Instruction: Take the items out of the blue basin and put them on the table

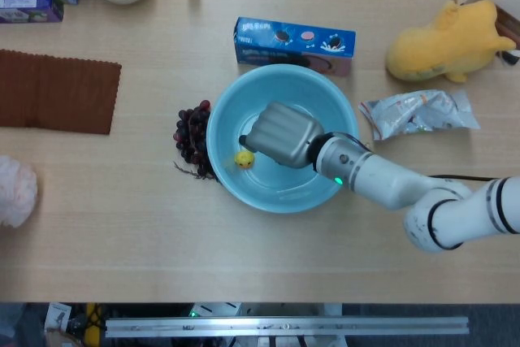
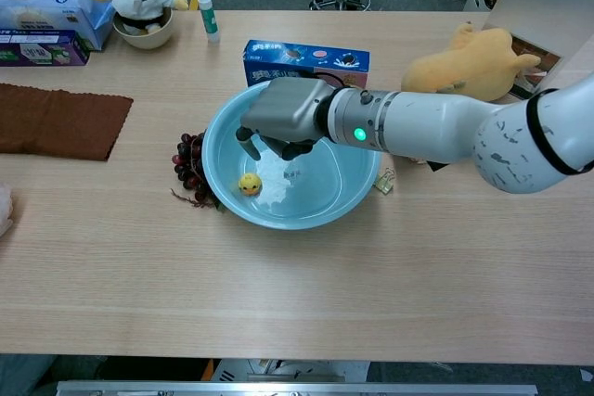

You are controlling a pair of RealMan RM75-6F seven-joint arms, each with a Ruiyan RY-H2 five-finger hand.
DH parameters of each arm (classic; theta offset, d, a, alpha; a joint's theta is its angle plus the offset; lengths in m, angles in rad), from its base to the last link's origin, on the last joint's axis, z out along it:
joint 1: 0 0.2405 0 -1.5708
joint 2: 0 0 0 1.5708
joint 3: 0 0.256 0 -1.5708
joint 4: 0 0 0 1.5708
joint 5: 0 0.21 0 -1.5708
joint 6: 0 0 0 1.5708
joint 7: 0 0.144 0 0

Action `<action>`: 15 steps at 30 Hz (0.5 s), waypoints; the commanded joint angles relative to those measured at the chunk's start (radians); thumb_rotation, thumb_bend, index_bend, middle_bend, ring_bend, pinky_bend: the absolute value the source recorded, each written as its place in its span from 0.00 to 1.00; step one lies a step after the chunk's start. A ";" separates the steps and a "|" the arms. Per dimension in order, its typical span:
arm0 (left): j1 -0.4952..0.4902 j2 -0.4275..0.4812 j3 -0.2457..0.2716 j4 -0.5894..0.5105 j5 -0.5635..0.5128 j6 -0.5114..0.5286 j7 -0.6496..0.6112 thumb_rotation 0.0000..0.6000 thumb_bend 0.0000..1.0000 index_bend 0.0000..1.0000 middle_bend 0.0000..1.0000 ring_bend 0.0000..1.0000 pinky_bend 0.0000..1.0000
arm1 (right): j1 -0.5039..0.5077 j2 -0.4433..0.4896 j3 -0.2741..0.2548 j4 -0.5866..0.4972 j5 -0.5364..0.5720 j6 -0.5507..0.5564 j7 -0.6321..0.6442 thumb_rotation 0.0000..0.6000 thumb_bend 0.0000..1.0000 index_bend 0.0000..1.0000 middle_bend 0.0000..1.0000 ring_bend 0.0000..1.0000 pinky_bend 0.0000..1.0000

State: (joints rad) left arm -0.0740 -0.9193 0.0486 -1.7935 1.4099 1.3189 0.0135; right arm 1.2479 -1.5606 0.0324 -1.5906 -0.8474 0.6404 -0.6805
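**Blue basin: right hand reaching in over the yellow toy**

Blue basin (image 1: 280, 193) (image 2: 357, 194) is sitting near the middle of the counter (image 1: 244, 266) (image 2: 278, 294). Small yellow toy (image 1: 244, 159) (image 2: 249, 184) is lying on the basin floor, toward its left side. Right hand (image 1: 280, 134) (image 2: 283, 116) is hanging inside the basin, just beside and above the toy, fingers (image 2: 249, 144) curling downward, spread, gripping nothing; fingertips are close to the toy, contact cannot be told. Right arm is stretching in from the right edge of the counter. Left hand is showing in neither view.

Grapes (image 1: 192, 137) (image 2: 188, 164) are lying on the counter, touching the basin's left rim. Blue cookie box (image 1: 295, 44) (image 2: 306, 55) is lying just behind the basin. Yellow plush (image 1: 448, 41) (image 2: 459, 62) is resting toward the far right corner, snack packet (image 1: 418, 113) beside the basin's right side. Brown cloth (image 1: 57, 91) (image 2: 58, 121) is lying by the left edge.
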 commanded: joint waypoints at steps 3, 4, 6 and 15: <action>0.000 -0.001 0.000 0.002 0.001 -0.001 -0.002 1.00 0.27 0.19 0.25 0.23 0.33 | 0.044 -0.050 -0.035 0.026 0.062 0.010 -0.054 1.00 1.00 0.40 1.00 0.82 0.70; 0.001 -0.001 0.000 0.004 0.000 -0.001 -0.003 1.00 0.27 0.19 0.25 0.23 0.33 | 0.053 -0.062 -0.038 0.033 0.076 0.013 -0.061 0.99 1.00 0.40 1.00 0.82 0.70; 0.001 -0.001 0.000 0.006 -0.001 -0.001 -0.005 1.00 0.27 0.19 0.25 0.23 0.33 | 0.064 -0.079 -0.042 0.044 0.095 0.016 -0.068 0.98 1.00 0.40 1.00 0.82 0.70; 0.004 -0.002 -0.001 0.017 -0.009 -0.003 -0.016 1.00 0.27 0.19 0.25 0.23 0.33 | 0.082 -0.146 -0.048 0.116 0.111 0.041 -0.065 0.98 1.00 0.40 1.00 0.82 0.71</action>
State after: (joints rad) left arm -0.0696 -0.9214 0.0473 -1.7769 1.4011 1.3159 -0.0028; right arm 1.3282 -1.7008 -0.0153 -1.4812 -0.7371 0.6781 -0.7478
